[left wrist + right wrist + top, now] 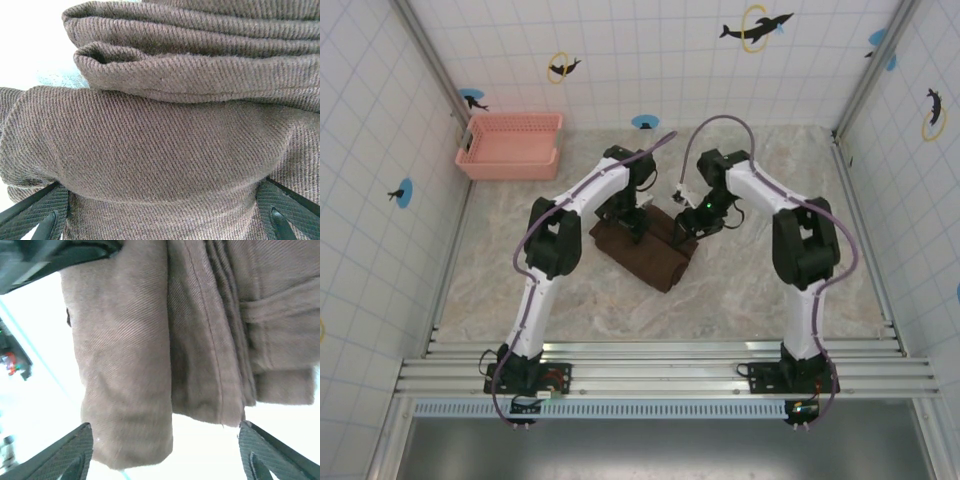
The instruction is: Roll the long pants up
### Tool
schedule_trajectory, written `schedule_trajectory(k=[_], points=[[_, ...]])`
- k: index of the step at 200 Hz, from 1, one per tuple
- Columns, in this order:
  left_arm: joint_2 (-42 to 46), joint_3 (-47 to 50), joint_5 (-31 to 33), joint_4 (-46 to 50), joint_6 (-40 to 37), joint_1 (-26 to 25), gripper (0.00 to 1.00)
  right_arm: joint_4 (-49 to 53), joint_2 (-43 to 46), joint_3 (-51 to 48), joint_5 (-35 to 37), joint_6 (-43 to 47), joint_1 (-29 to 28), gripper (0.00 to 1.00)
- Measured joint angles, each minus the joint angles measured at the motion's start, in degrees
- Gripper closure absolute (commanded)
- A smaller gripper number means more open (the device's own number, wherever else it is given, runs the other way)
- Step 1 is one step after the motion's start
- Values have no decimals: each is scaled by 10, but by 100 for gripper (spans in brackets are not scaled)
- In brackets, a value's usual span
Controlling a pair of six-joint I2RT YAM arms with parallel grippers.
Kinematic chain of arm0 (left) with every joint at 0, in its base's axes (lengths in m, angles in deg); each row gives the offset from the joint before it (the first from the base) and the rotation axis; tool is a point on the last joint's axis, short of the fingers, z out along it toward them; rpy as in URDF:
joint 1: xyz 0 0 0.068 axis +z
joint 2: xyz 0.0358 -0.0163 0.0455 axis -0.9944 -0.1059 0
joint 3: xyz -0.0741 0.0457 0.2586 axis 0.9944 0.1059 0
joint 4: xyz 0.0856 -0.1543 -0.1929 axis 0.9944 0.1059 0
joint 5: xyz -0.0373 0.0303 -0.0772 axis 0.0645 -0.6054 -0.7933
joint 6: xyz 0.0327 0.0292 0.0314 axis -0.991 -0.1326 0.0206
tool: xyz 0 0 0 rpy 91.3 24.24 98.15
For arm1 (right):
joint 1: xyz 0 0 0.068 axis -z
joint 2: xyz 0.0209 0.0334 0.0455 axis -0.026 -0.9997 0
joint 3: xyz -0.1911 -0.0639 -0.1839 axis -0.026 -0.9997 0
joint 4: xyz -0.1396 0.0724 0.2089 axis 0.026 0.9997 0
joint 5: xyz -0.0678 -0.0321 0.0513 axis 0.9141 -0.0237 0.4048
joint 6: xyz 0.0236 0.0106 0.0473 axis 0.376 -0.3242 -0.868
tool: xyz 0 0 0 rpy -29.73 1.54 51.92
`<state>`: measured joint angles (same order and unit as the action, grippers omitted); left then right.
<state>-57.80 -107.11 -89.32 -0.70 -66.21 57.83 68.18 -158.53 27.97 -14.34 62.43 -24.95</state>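
Top external view: we log the long pants [642,252] as a dark brown bundle, rolled up, lying aslant near the middle of the table [750,290].
Pants vs left gripper: the left gripper [628,228] is down on the bundle's far left part. In the left wrist view the thick roll bulges between its two fingers [37,212] and presses against both.
Left gripper state: jaws spread wide, straddling the roll. We see no pinch on the cloth.
Pants vs right gripper: the right gripper [682,240] stands at the bundle's far right side. In the right wrist view the stacked folded layers end just between its fingers [67,455], with bright table showing beside them.
Right gripper state: jaws wide apart, holding nothing.
Count, pants: one pair, in several folds with a seam line visible.
Count, arms: two, with one gripper each.
Count, pink basket [510,145]: one, at the far left corner, well apart from the pants.
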Motion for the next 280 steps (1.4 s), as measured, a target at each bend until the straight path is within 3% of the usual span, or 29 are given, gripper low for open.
schedule_trajectory(k=[32,70,153,183,201,219,253,280], points=[[-3,-6,0,5,0,0,3,-40,123,-66,144,2,-121,13],[-5,-8,0,7,0,0,2,-144,148,-172,274,0,-267,12],[-6,-8,-4,4,0,4,3,-262,58,-222,506,71,-341,14],[-5,-2,-5,-1,0,7,3,-267,31,-212,572,101,-348,50],[-3,2,-6,-4,0,9,2,-257,25,-196,575,118,-346,69],[3,9,-17,-8,0,15,3,-240,24,-181,554,131,-338,77],[16,10,-47,-9,5,44,2,-213,25,-145,438,139,-299,79],[41,6,-46,-4,17,71,3,-219,35,-136,279,106,-245,79]])
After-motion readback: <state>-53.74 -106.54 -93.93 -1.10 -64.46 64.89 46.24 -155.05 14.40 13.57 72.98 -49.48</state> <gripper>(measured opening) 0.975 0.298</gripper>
